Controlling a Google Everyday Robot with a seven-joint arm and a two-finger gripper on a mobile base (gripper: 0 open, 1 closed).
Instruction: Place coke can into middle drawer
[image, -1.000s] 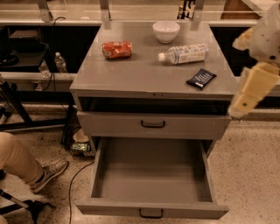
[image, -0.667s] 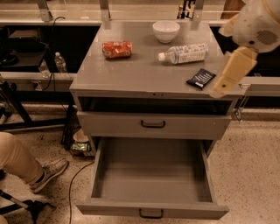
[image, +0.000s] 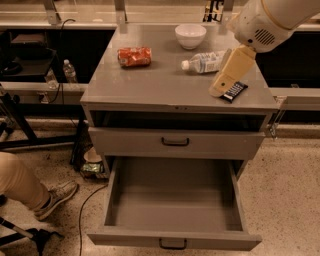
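The coke can (image: 134, 56) is red-orange with white lettering and lies on its side at the back left of the grey cabinet top (image: 150, 85). The middle drawer (image: 175, 205) is pulled far out below, a deep grey box with a low front panel and a small black handle; nothing shows inside it. My gripper (image: 220, 89) hangs from the white arm at the upper right. It is over the right part of the cabinet top, well to the right of the can, and holds nothing that I can see.
A clear plastic bottle (image: 205, 62) lies by the gripper, a black snack packet (image: 233, 91) is right under it, and a white bowl (image: 190, 35) stands behind. A shut drawer front (image: 175, 142) sits above the open drawer. A person's leg and shoe (image: 45, 197) are at the lower left.
My arm has swung left from beside the cabinet's right edge to over the cabinet top near the bottle. The can and the drawers have not moved.
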